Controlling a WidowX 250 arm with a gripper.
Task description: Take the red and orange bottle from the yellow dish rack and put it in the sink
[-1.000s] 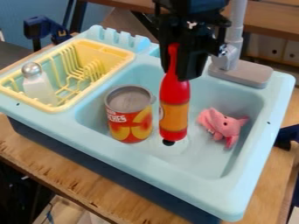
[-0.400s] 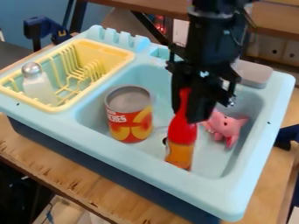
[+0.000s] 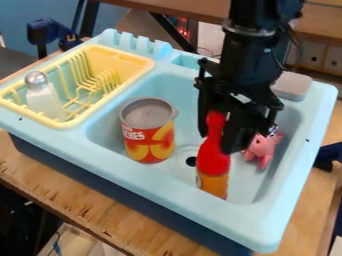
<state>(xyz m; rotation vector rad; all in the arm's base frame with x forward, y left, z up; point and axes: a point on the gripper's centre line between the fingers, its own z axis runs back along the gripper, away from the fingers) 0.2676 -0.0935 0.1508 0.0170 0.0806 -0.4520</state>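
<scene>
Camera view: one black claw (image 3: 217,142), closed on the neck of one red bottle (image 3: 213,167), near the front edge of the toy sink (image 3: 267,231). One can (image 3: 148,142), left of the bottle. One pink toy (image 3: 264,149), towards the right edge.

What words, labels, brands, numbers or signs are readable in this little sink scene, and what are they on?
"CHES", on the can in the basin; it looks like the end of a longer word.
The smaller print just above those letters on the can: too small to read.
The pale marks at the label's edge on the red and orange bottle: too blurred to read.
</scene>
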